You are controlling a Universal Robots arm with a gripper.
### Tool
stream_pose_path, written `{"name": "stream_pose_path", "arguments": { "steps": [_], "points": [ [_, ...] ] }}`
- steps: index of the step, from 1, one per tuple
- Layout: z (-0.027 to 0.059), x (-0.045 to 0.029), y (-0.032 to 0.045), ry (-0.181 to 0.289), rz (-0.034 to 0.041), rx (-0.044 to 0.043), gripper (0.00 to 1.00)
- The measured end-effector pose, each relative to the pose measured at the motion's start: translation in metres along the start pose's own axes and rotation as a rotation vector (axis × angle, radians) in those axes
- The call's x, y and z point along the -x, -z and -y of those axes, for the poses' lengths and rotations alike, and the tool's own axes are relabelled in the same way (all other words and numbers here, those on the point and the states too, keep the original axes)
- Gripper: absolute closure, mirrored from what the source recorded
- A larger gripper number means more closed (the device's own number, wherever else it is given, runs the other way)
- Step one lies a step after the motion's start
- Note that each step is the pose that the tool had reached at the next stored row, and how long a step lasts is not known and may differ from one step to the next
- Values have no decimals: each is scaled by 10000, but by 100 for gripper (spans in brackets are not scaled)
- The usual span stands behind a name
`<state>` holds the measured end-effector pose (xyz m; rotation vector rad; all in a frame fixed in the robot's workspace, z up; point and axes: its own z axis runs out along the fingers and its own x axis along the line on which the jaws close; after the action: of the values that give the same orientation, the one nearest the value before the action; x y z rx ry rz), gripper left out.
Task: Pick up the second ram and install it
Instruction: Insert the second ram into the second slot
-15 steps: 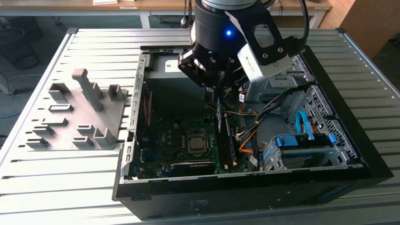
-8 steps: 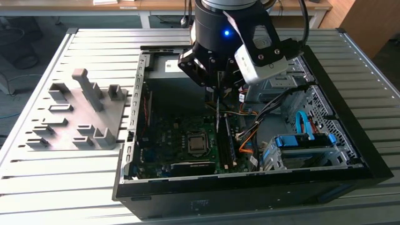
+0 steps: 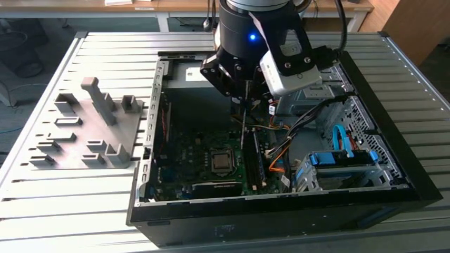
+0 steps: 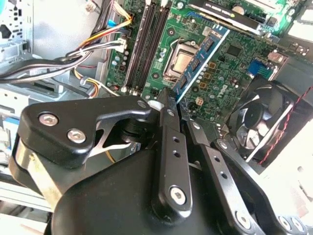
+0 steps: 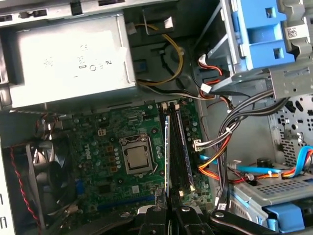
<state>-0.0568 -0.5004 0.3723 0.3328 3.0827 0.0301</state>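
Observation:
My gripper (image 3: 243, 100) hangs inside the open computer case (image 3: 281, 203), over the green motherboard (image 3: 184, 158). It is shut on the second ram (image 3: 243, 132), a thin blue-green stick that points down from the fingers toward the board. In the second wrist view the second ram (image 4: 201, 53) runs out from the gripper (image 4: 174, 102) alongside the CPU socket (image 4: 182, 61). In the first wrist view the second ram (image 5: 167, 147) shows edge-on ahead of the gripper (image 5: 167, 209), just beside the black memory slots (image 5: 182, 147). It is above the board and not touching it.
A grey fixture plate (image 3: 84, 132) with upright blocks lies on the table at the exterior view's left. Inside the case are a power supply (image 5: 68, 58), a fan (image 5: 49, 176), bundled cables (image 5: 220, 142) and a blue drive cage (image 3: 341, 161) close to the slots.

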Motion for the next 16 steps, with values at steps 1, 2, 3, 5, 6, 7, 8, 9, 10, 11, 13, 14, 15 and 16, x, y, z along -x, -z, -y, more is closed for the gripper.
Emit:
{"name": "stream_pose_path", "arguments": {
  "steps": [1, 2, 3, 5, 6, 7, 8, 9, 10, 11, 13, 14, 15, 16],
  "points": [
    [0, 0, 0, -86, 2, -3, 86],
    [0, 0, 0, -175, 4, -7, 86],
    [0, 0, -1, -265, 6, -10, 86],
    [0, 0, -1, -469, 11, -18, 86],
    [0, 0, -1, -572, 14, -22, 86],
    [0, 0, -2, -668, 16, -25, 86],
    [0, 0, -2, -714, 17, -27, 86],
    [0, 0, -2, -713, 17, -28, 86],
    [0, 0, -3, -636, 15, -27, 86],
    [0, -1, -4, -440, 10, -19, 86],
    [0, -1, -8, -82, 2, -4, 86],
    [0, -1, -10, 98, -2, 3, 86],
    [0, 0, -12, 277, -6, 10, 86],
    [0, -1, -14, 458, -11, 17, 86]
  ]
}}
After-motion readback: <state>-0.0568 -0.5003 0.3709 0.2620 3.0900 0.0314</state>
